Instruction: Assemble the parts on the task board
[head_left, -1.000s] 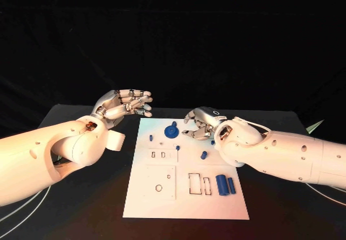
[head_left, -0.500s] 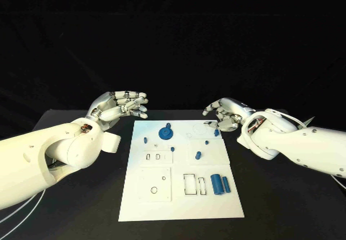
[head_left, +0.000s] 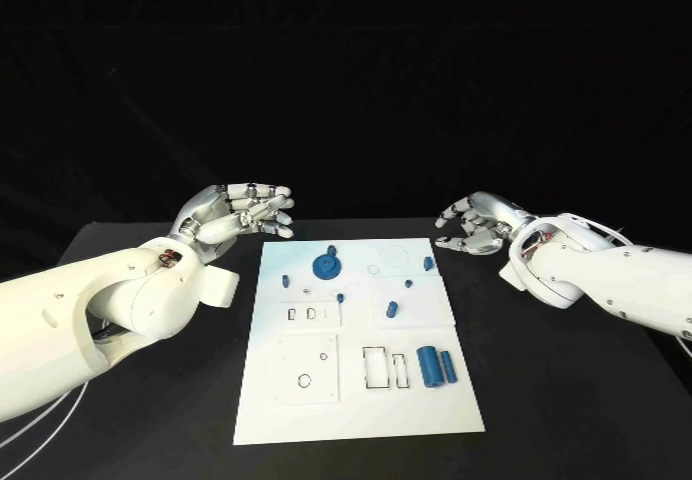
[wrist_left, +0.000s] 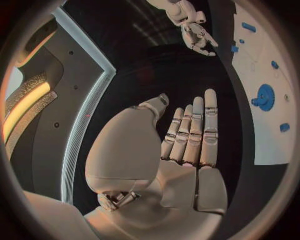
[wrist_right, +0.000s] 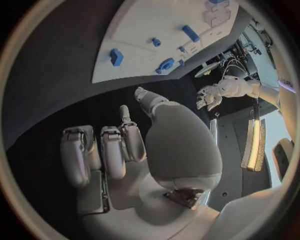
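We see the black tabletop (head_left: 130, 400) carrying the white task board (head_left: 361, 415), which lies lengthwise away from the robot, its long axis running from the near edge toward the far one. Both arms are raised off it. The left robot hand (head_left: 245, 212) hovers just beyond the board's far left corner, fingers extended side by side and holding nothing; the right robot hand (head_left: 480, 224) hangs off the far right corner, fingers loosely curled yet apart, also without a part.

The risk, as we judge it, is that either hand comes down from the side, catches the board's rim and slides the whole plate, scattering the loose pieces. A descent with fingers this bunched could also knock a small part away before it is pinched.

Among the parts, the blue gear (head_left: 329, 266) sits on the far half of the board, its stub pointing toward the far edge. The two blue cylinders (head_left: 430, 362) lie side by side near the right edge of the near half, their long axes along the board's length, beside open rectangular slots (head_left: 375, 367). Being round, they may roll under a careless touch. The small blue pegs (head_left: 391, 309) stand or lie mid-board; we cannot tell which.
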